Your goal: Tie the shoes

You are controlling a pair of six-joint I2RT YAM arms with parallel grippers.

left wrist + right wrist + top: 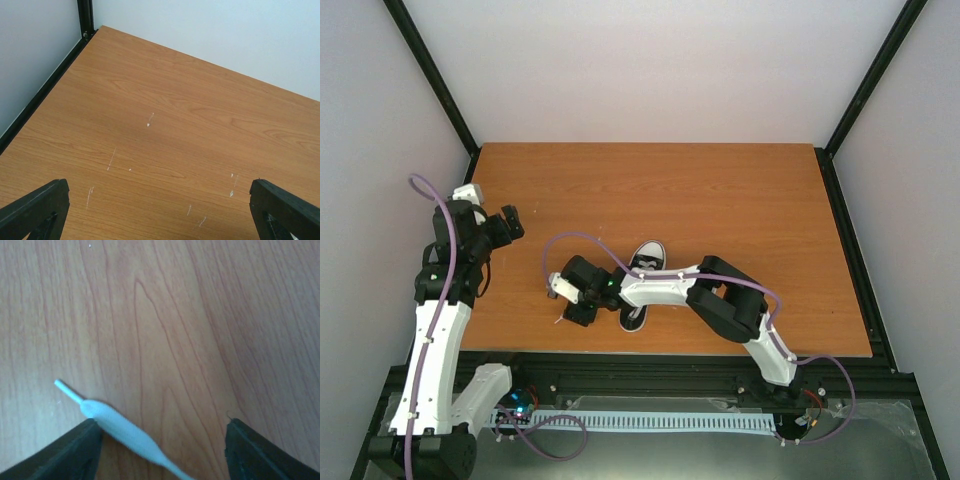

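On the wooden table the black sneaker is laid near the front edge. Its lace tip should be centred within the parted right gripper before closing; the left gripper is spread wide.

White-and-black arms, purple cables

R arm overhangs sneaker.

Table: wood grain, matt, few white scuffs. Lace: white woven cloth, smooth stiff tip. Sneaker: black canvas, white rubber toe. Left fingers: black matt plastic.
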